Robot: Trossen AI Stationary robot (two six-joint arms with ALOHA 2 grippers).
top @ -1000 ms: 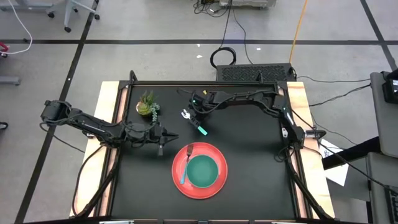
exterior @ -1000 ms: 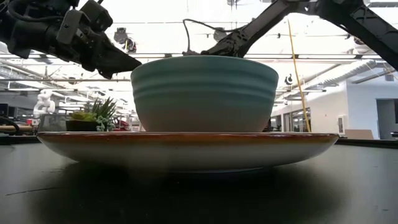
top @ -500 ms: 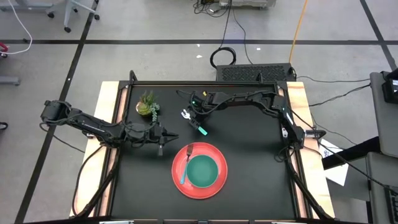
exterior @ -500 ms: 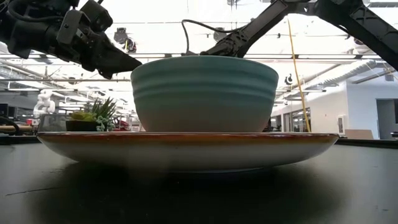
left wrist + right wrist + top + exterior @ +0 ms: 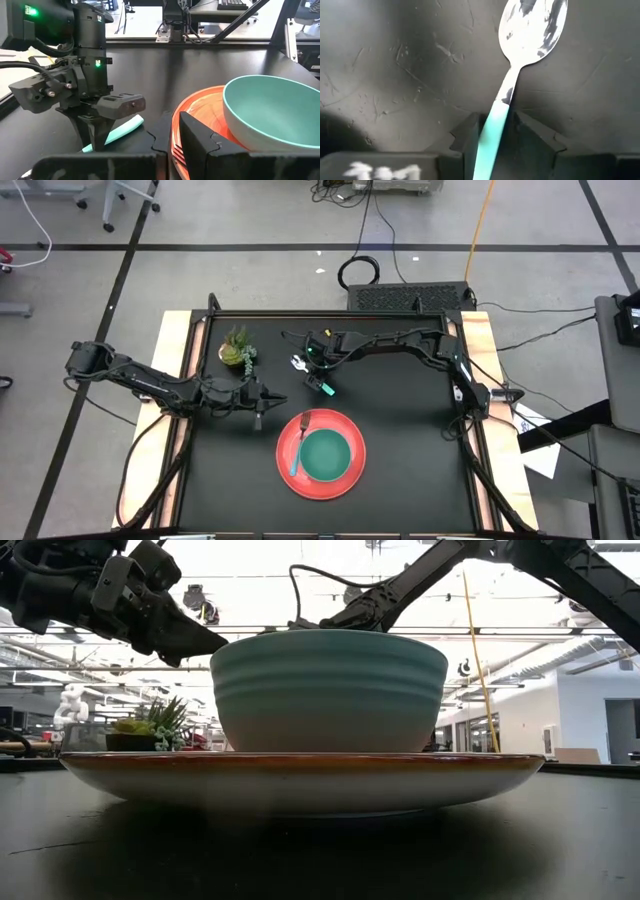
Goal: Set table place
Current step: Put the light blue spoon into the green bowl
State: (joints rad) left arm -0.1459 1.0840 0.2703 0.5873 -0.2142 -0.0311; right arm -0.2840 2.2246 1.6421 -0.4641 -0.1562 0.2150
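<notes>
I find the spoon (image 5: 512, 85) lying flat on the counter (image 5: 400, 430), behind the red plate (image 5: 345, 480) that carries the teal bowl (image 5: 325, 455) and fork (image 5: 297, 448). My right hand (image 5: 312, 372) stands over it, fingers (image 5: 465, 135) spread either side of the light-blue handle, not yet gripping. The spoon's long axis runs straight out from that hand, bowl end farthest. My left hand (image 5: 262, 402) waits beside the plate, closed and empty. The right is plainly nearer.
</notes>
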